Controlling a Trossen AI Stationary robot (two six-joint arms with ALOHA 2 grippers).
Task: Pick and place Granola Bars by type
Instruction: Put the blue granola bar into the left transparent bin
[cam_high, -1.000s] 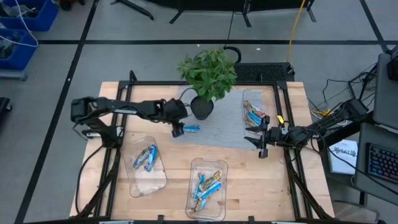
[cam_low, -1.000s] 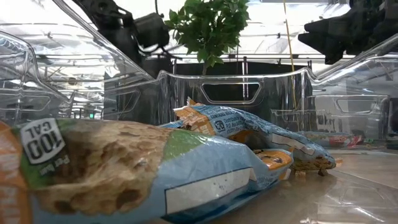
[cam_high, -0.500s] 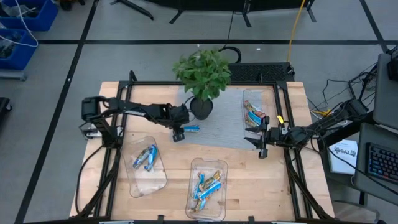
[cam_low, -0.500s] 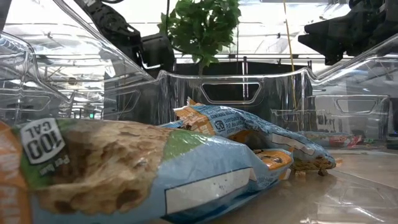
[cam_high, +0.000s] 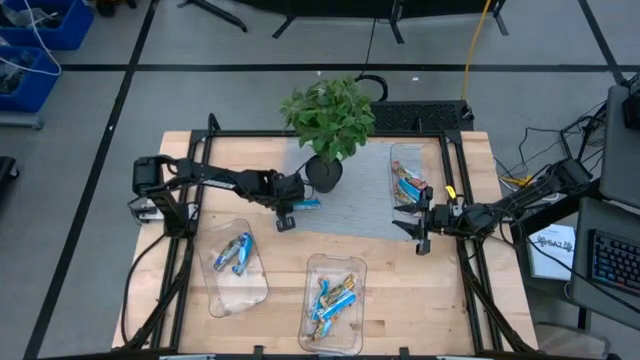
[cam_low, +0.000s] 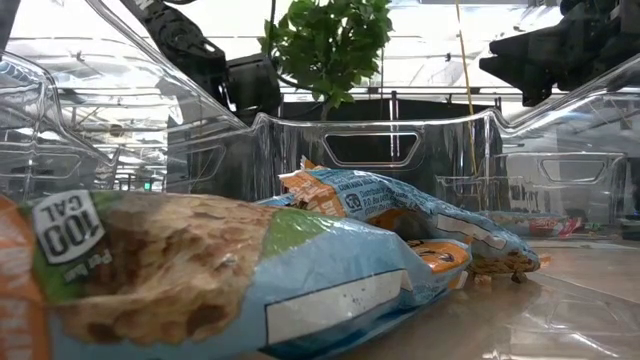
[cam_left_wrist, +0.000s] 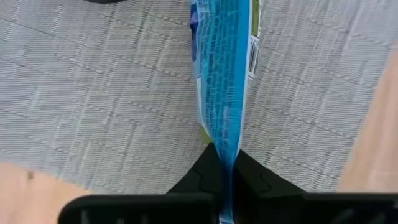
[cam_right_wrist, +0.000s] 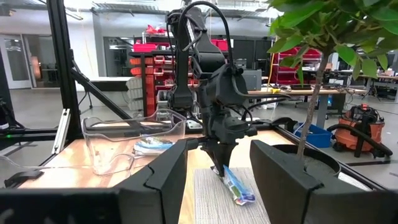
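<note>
A blue granola bar (cam_high: 307, 203) lies on the grey mat (cam_high: 350, 210) beside the plant pot (cam_high: 325, 172). My left gripper (cam_high: 290, 208) stands over the bar's left end, shut on it; the right wrist view shows it pointing down at the bar (cam_right_wrist: 235, 186). My right gripper (cam_high: 420, 232) waits open near the table's right edge, touching nothing. Other granola bars lie in three clear trays: left (cam_high: 238, 262), middle (cam_high: 333, 300) and right (cam_high: 408, 185). My left gripper pinches one end of the blue bar's wrapper (cam_left_wrist: 225, 146) between its two fingers. The fingers (cam_right_wrist: 217, 163) come from above, pointing down, in line with the bar's length. The bar's other end (cam_right_wrist: 245, 198) rests on the mat.
A potted plant (cam_high: 332, 115) stands at the mat's far edge, its leaves close above my left arm. The low view looks through the middle tray's wall past blue bars (cam_low: 400, 215). Bare wood shows between the trays at the near edge.
My left gripper has come down beside the pot onto the blue bar's left end and shut on it. The bar stays where it lay on the mat. My right arm has kept still.
</note>
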